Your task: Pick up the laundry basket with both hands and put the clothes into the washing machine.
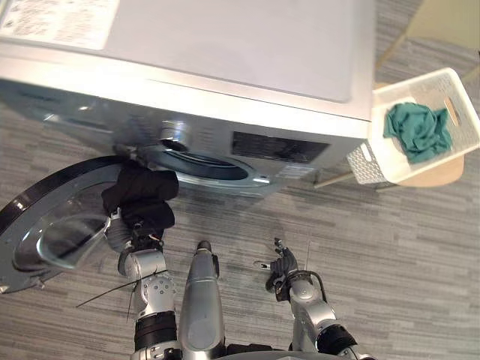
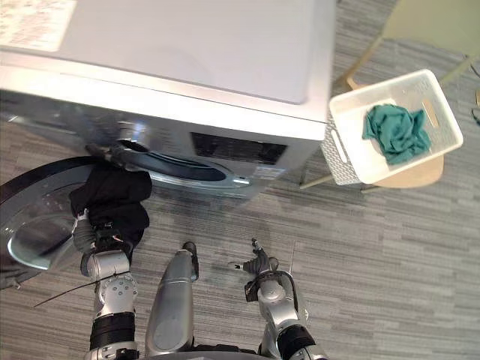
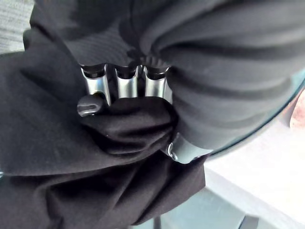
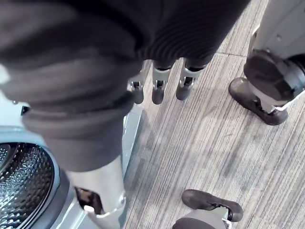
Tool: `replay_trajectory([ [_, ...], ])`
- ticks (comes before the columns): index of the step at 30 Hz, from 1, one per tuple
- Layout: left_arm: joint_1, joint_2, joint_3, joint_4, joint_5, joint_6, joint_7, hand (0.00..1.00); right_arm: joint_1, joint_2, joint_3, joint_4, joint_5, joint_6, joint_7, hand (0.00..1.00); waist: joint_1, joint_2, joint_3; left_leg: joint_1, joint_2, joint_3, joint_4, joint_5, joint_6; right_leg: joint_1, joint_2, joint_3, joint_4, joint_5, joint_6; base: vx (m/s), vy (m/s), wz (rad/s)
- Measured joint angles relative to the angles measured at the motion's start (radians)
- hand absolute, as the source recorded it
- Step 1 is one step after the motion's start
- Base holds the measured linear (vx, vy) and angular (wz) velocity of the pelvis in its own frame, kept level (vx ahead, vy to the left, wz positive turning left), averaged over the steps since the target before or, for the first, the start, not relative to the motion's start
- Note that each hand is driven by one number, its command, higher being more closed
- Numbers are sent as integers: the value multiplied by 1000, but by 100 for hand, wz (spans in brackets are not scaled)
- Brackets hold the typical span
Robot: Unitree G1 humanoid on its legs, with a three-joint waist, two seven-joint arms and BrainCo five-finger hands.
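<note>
Black garment (image 1: 141, 196): bunched in L hand (image 3: 119, 90), fingers curled round it, at washer opening (image 1: 206, 166). R hand (image 1: 281, 268) slack, empty, well above floor. Laundry basket (image 1: 364, 161), teal garment (image 1: 416, 129) inside, well apart to R. You: push cloth deep inside opening before release.

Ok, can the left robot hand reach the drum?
Probably yes: the door stands open, and the left robot hand, shut on black cloth, is beside the drum opening with nothing between.
</note>
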Motion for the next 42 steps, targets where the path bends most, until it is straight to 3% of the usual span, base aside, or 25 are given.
replay_trajectory([
  [5, -33, -2, 0, 1, -4, 0, -30, 100, 15, -16, 13, 3, -1, 1, -5, 0, 6, 0, 1, -24, 40, -52, 2, 51, -7, -4, 24, -50, 46, -56, -52, 33, -229, 17],
  [9, -24, -1, -15, 4, -7, 12, -35, 100, -21, -24, 17, 13, 0, 0, -32, 0, 5, -12, 7, 17, 62, -67, -99, 98, -79, -4, 50, -50, 43, -52, -63, 22, -126, 0],
  [14, -16, 6, -98, 24, -12, 25, -56, 100, -38, -19, 33, 11, 0, -1, -42, 0, 2, -23, 14, 31, 68, -38, -148, 107, -97, -36, 54, -21, 46, -39, -82, -52, -18, -10],
  [16, -61, 1, -113, 56, -33, 24, -56, 100, -69, -19, 42, 4, 50, -3, -43, 0, -2, -31, 20, -26, 63, -25, -121, 106, -97, -102, 46, 2, 67, -32, -83, -127, 50, -22],
  [18, -191, -41, -105, 103, -55, 16, -51, 100, -121, -12, 79, -22, 221, -36, -39, 0, -14, -47, 59, -113, 60, -15, -63, 98, -90, -187, 34, 27, 108, -31, -71, -205, 78, -13],
  [21, -403, -76, -111, 177, -84, 10, -39, 100, -179, 14, 141, -110, 373, -80, -33, 0, -26, -71, 85, -281, 48, -17, 63, 63, -63, -354, 2, 60, 214, -36, -63, -199, 79, -10],
  [25, -606, -14, -72, 209, -111, 9, 0, 100, -230, 42, 179, -175, 564, -147, -13, 0, -66, -71, 93, -475, 51, -32, 261, 14, -41, -533, -10, 102, 350, -36, -63, -131, 72, -21],
  [29, -808, 144, -2, 280, -147, 6, 22, 100, -211, 25, 184, -225, 758, -204, 49, 0, -82, -70, 93, -616, 65, -33, 384, -19, -25, -674, -11, 143, 438, -41, -55, -128, 35, -20],
  [31, -894, 278, 16, 305, -191, 0, 32, 100, -172, 3, 184, -261, 882, -228, 118, 0, -95, -71, 93, -688, 77, -37, 417, -23, -19, -742, -4, 149, 457, -32, -60, -120, -4, -19],
  [34, -984, 430, 12, 325, -183, -1, 33, 100, -117, -18, 165, -284, 961, -246, 181, 0, -100, -71, 93, -763, 100, -44, 443, -25, -23, -814, 23, 154, 459, -13, -65, -82, -5, -27],
  [42, -1151, 545, -39, 389, -62, 18, 84, 100, -54, -37, 117, -285, 995, -237, 228, 0, -117, -72, 94, -786, 135, -42, 442, -19, -26, -831, 59, 151, 424, 12, -84, -1, 10, -16],
])
